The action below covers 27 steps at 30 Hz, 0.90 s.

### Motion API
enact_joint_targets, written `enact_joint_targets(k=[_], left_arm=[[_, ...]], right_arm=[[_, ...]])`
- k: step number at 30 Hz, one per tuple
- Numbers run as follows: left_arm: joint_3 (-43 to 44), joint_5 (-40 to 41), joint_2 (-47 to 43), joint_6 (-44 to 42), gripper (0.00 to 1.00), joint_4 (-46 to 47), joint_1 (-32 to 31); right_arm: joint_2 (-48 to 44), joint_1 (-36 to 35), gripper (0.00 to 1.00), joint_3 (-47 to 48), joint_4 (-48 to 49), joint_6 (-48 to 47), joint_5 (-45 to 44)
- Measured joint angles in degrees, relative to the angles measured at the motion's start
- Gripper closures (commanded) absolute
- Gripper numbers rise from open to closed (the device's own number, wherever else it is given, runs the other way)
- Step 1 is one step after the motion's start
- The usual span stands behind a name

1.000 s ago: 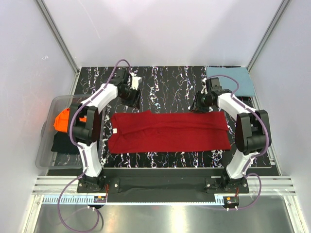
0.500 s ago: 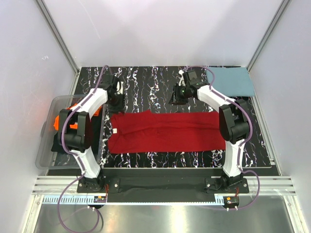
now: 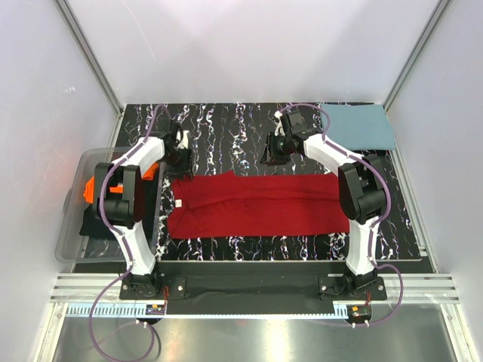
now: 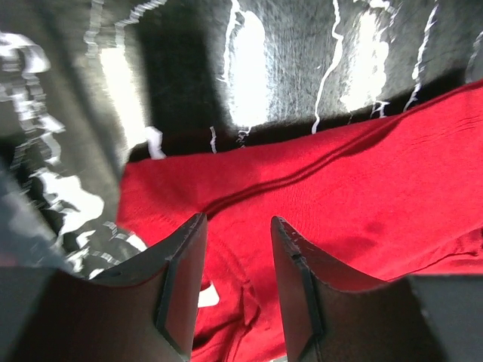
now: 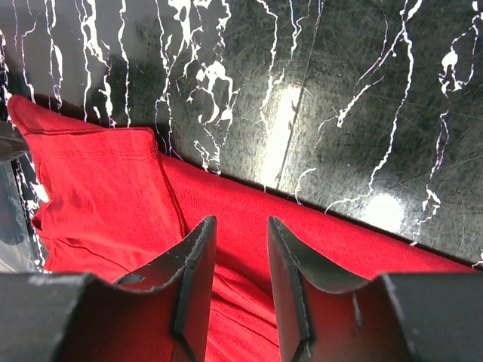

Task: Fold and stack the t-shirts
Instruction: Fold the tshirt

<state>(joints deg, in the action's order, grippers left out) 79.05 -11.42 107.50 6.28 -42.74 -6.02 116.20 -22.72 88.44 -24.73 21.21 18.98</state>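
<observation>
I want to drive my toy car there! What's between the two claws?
Only bare black marbled tabletop lies between the left claw and the right claw; the top view shows it.

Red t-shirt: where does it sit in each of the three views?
Top external: red t-shirt lies spread across the middle.
Left wrist: red t-shirt fills the lower right.
Right wrist: red t-shirt runs from upper left to lower right.
Shared landmark: black marbled tabletop along the shirt's edge.

Red t-shirt (image 3: 256, 205): matt, soft knit cloth. Table (image 3: 241, 124): glossy black marble-pattern surface. Bin (image 3: 72, 245), frame left: translucent plastic.
</observation>
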Motion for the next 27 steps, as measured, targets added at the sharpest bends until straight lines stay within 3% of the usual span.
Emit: enact_joint_targets(k=[20, 22, 27], left_arm=[[-0.02, 0.81, 2.93, -1.84, 0.57, 0.33, -0.61], [-0.02, 0.83, 3.45, -1.92, 0.62, 0.39, -0.81], [-0.09, 0.98, 4.13, -2.12, 0.87, 0.35, -1.49]], right_arm=[[-2.03, 0.00, 0.59, -1.42, 0.00, -0.02, -0.28], [-2.03, 0.00, 0.59, -1.53, -0.02, -0.02, -0.28], [-2.34, 0.00, 0.59, -2.19, -0.02, -0.02, -0.44]])
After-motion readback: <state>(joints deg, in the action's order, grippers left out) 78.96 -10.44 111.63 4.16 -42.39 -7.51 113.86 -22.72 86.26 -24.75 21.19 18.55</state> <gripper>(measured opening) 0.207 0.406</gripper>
